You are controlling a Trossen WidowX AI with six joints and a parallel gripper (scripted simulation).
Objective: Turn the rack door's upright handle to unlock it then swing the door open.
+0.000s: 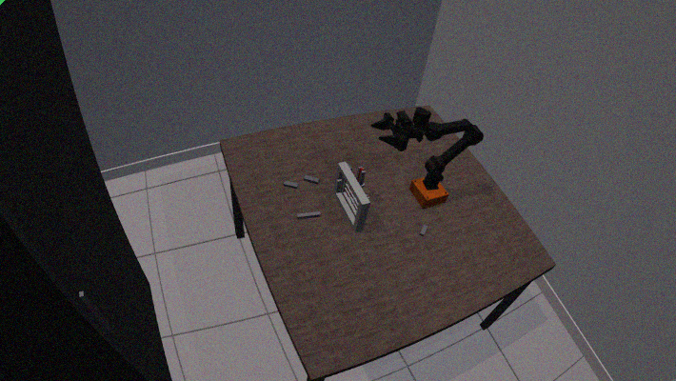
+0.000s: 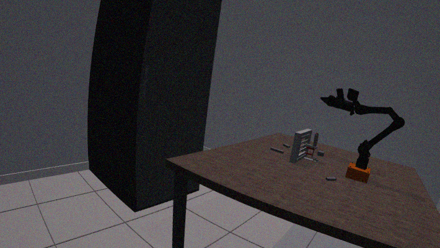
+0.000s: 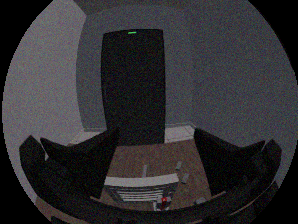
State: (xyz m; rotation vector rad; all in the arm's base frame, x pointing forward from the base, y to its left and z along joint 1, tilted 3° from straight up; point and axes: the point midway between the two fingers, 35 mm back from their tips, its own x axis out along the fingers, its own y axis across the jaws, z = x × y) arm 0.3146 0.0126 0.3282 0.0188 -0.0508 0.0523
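Hand (image 1: 385,133) (image 2: 321,98) (image 3: 157,132) wide open, w/ nothing held.

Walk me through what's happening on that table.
A single black arm holds nothing; its open gripper hangs in the air, clear of the pale rack frame. The job is to turn the door handle and swing the door open. Small grey blocks lie around the frame.
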